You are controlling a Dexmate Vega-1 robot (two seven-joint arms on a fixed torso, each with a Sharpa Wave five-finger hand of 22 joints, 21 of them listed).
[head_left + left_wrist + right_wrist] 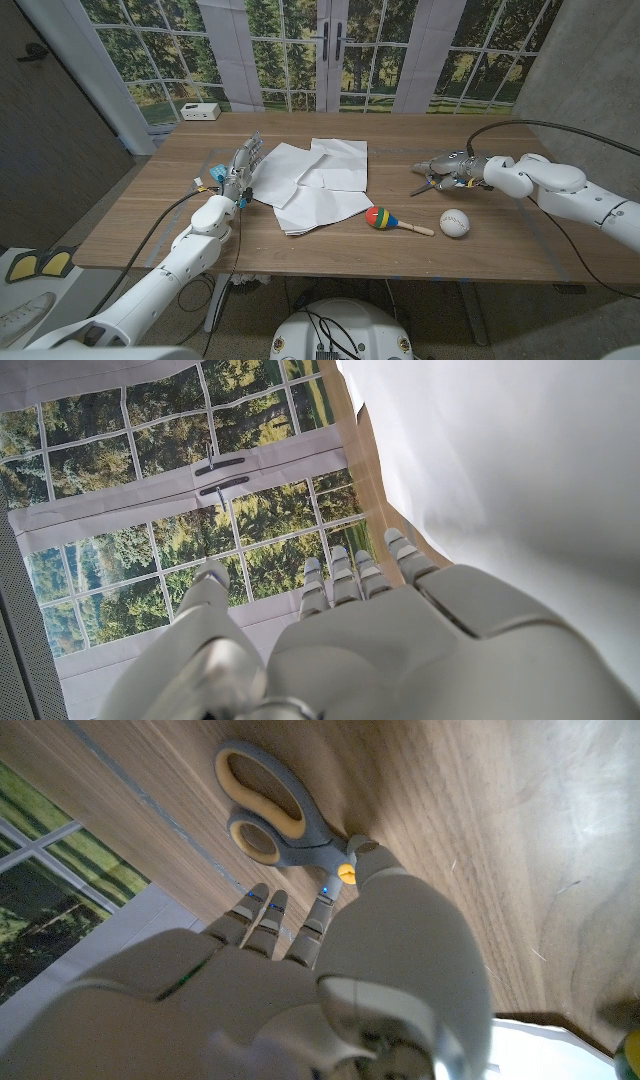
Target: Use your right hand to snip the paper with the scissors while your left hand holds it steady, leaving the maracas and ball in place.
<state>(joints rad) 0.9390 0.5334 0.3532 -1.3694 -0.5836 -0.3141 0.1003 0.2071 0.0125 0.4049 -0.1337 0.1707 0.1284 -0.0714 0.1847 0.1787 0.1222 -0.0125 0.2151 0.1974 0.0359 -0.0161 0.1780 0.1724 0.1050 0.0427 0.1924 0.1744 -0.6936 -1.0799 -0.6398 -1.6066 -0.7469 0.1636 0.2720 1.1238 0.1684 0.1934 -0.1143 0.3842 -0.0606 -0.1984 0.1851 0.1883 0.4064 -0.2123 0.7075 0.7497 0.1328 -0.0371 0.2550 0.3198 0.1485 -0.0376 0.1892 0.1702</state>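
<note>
- Two hands, one each side of the paper (318, 182): left hand (238, 170) at paper's 9 o'clock, just beside its edge, fingers (340, 575) straight and together, reaching up the sheet's side, holding nothing. Prob. staged to press the sheet steady; can't tell if it touches paper yet.
- Right hand (450, 168) at paper's 3 o'clock, well apart from it, over the scissors (275, 812). Scissors lie flat on the surface (150, 215), blades pointing away from the wrist; fingers curl down at the pivot, thumb touching near the yellow screw. Real grip or not – can't tell; looks like pickup step.
- Maraca (385, 219) at paper's 5 o'clock, just beside its corner; ball (454, 223) near the maraca's 3 o'clock. Both on the near side, outside the likely cut path, so no need to disturb them.
- Cutting not yet begun.
</note>
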